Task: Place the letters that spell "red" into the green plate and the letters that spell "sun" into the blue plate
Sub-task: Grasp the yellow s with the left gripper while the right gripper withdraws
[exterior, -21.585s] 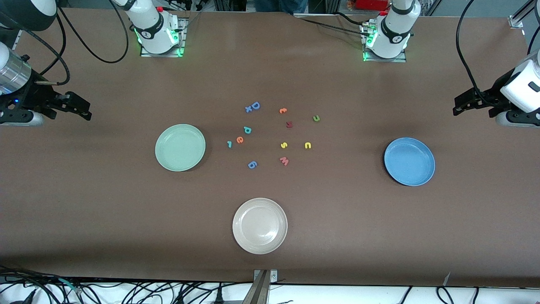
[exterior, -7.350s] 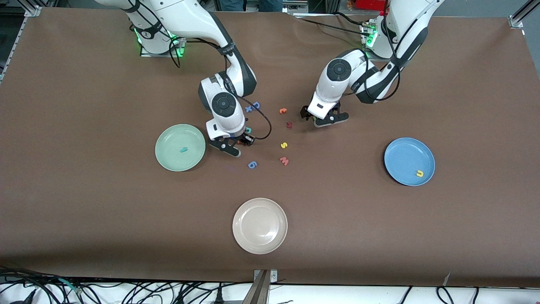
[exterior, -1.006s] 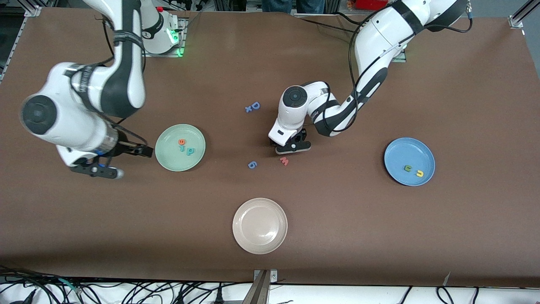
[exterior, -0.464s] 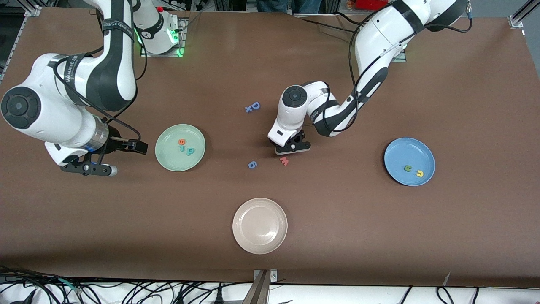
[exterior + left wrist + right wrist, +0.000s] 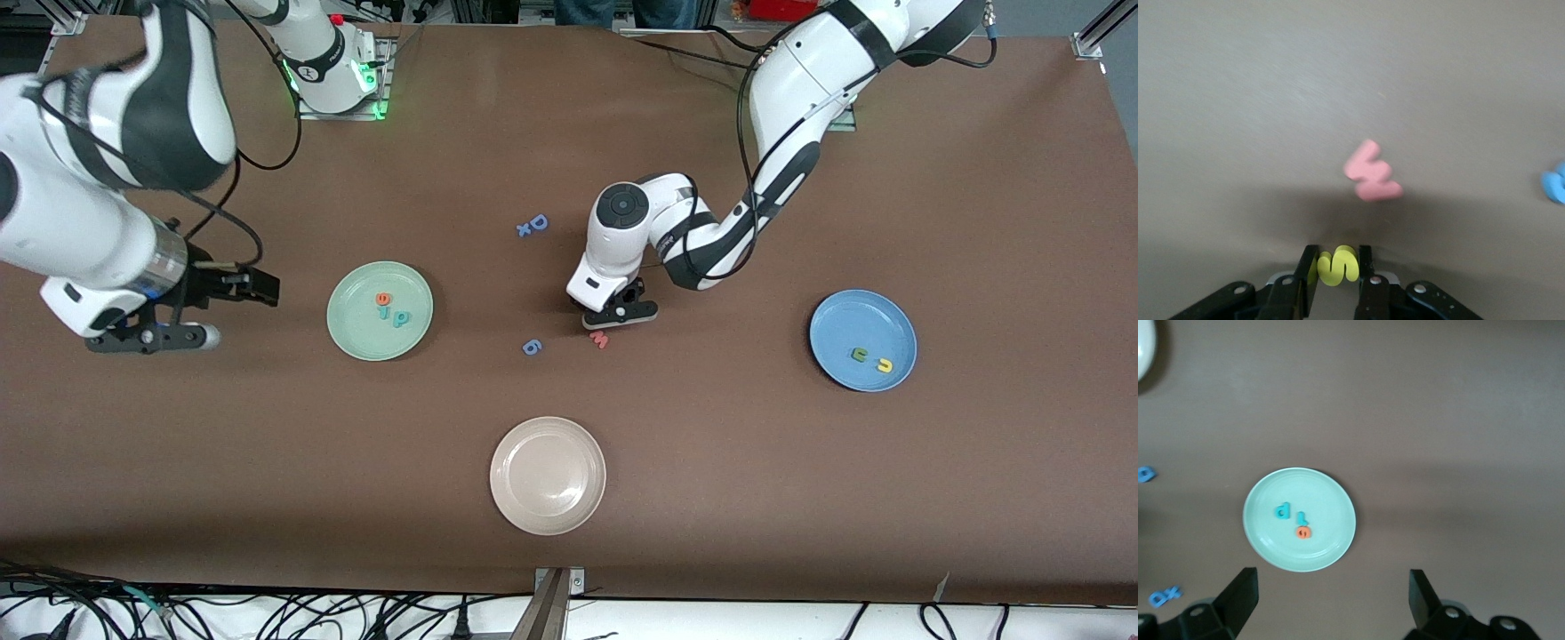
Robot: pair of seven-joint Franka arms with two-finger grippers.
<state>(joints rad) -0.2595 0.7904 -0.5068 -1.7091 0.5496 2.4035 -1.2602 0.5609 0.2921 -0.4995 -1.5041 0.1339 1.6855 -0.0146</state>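
Yellow "s" (image 5: 1337,265) hidden under left gripper (image 5: 620,312) in front view; left wrist view shows it on its side, clamped flat between fingers (image 5: 1365,270). Left gripper over table centre, just above pink "w" (image 5: 599,339). Right gripper (image 5: 1331,603) fingers wide apart, empty, over table toward right arm's end, beside green plate (image 5: 356,333). Green plate holds orange "e" (image 5: 383,300), teal "r" (image 5: 384,313), teal "d" (image 5: 402,317); orientation hard to read. Blue plate (image 5: 836,311) holds olive "n" (image 5: 860,355), yellow "u" (image 5: 883,364).

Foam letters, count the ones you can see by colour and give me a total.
teal letters: 2
orange letter: 1
yellow letters: 2, counting the yellow s in the left gripper
olive-green letter: 1
pink letter: 1
blue letters: 3
Total in view: 10
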